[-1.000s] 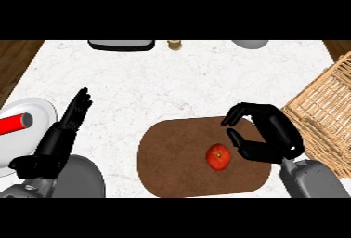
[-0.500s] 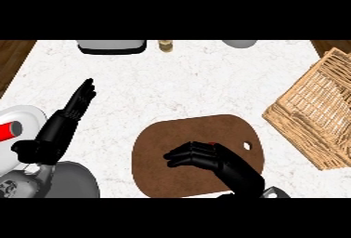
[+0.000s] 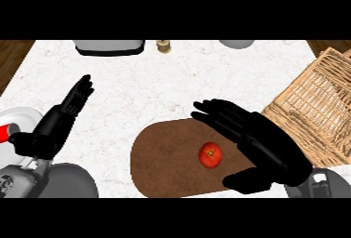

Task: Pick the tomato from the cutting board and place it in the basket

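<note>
On the cutting board, a brown slab with rounded corners lying on the white marbled counter, the tomato sits right of the board's middle, stem end up. In the head view, the only one given, the right hand hangs over the board's right half. Its fingers are stretched out and spread, reaching past the board's far edge, while the thumb juts in toward the board's near right corner. The tomato lies in the gap between fingers and thumb, just left of the palm. The hand is unclenched and nothing is closed round the fruit; whether the palm touches it I cannot tell.

Right of the board, just beyond that hand, stands the wicker basket, tilted in the view, its woven walls and slatted inside showing.

Well to the left of the board, the left hand rests with fingers straight and together, pointing away from the robot, holding nothing. Left of it lies a white plate bearing something red at the view's edge.

Far beyond the board, along the counter's back edge, are a grey-and-black appliance, a small jar and a grey bowl.
</note>
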You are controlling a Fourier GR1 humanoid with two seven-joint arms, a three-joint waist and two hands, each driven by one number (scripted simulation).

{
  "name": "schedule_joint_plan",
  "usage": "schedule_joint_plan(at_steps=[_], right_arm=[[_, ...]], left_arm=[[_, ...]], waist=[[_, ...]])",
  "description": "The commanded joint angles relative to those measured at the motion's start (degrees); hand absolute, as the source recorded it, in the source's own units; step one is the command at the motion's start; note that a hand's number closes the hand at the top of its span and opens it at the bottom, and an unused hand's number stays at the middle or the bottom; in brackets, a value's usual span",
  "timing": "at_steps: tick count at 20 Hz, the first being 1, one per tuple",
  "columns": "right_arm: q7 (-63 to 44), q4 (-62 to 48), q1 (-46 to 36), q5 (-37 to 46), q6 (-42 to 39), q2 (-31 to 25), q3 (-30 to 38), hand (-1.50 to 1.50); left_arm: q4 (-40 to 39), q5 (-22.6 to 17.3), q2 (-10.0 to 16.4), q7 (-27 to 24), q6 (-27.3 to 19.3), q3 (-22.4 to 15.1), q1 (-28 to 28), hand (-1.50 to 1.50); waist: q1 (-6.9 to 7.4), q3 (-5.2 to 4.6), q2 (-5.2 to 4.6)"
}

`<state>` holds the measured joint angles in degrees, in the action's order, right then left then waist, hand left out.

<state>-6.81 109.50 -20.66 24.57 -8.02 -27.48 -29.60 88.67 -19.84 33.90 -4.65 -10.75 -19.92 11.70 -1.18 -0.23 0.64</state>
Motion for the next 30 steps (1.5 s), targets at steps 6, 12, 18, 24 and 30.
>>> schedule_joint_plan(at_steps=[6, 12, 18, 24, 30], right_arm=[[-18.64, 6.73, -8.77, -13.68, -28.36, -10.53, 3.43, -1.5], [-30.86, 12.98, -10.38, -28.44, -36.8, -10.53, 12.32, -1.5], [-23.4, 11.42, -4.92, -23.99, -39.67, -9.45, 17.96, -1.5], [-15.01, 9.01, 1.24, -14.35, -37.19, -3.97, 18.0, -1.5], [-4.47, 0.94, 5.14, 1.46, -28.15, 2.5, 9.78, -1.5]], left_arm=[[-0.03, 0.11, -0.2, -0.22, 2.42, 0.84, -0.02, 0.0], [2.03, 3.18, -2.56, 3.09, 1.44, 1.55, -0.17, 0.0], [-1.09, 7.39, -7.41, -1.54, 3.92, 2.64, -2.39, 0.0], [2.18, 6.82, -6.34, 1.31, 7.35, 7.05, -2.97, 0.0], [2.23, 9.92, -9.51, 3.46, 6.26, 5.87, -2.5, 0.0]], waist=[[1.07, 0.06, -0.39], [1.07, 0.17, -0.42], [1.25, 0.22, -0.61], [1.4, 0.26, -0.64], [1.68, 0.29, -0.72]])
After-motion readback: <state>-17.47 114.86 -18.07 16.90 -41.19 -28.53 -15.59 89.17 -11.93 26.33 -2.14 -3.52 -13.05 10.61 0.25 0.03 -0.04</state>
